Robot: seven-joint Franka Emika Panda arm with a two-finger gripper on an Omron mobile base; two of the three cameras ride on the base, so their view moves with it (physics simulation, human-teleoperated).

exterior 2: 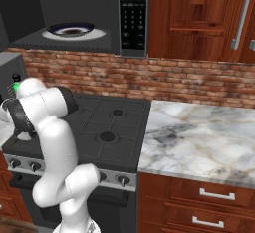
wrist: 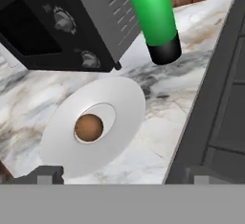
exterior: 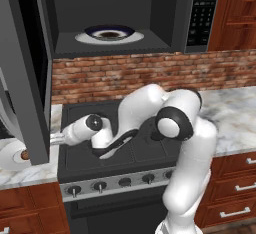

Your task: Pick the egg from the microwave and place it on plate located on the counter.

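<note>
Hand view gave you the clearest account, so read it from the left: a dark boxy appliance (wrist: 57, 24) stood at the upper left on the counter (wrist: 158, 117), the plate (wrist: 72, 156) lay below it, and the egg (wrist: 88, 127) sat in the plate's shallow centre, which I judge would keep it from rolling. A green bottle (wrist: 155, 17) stood upright just beyond the plate, and the stove's (wrist: 220, 103) dark edge closed the right side. The gripper (wrist: 125, 175) hung above the plate with its tips spread wide and nothing between them; the egg lay apart from them, ahead and nearer the left tip. From that, you could take the placing as done. In the left base view the plate (exterior: 7, 154) with the egg (exterior: 24, 154) showed at the far left on the counter, partly behind the open microwave (exterior: 170, 13) door (exterior: 25, 78), and the arm reached across the stove toward it.
</note>
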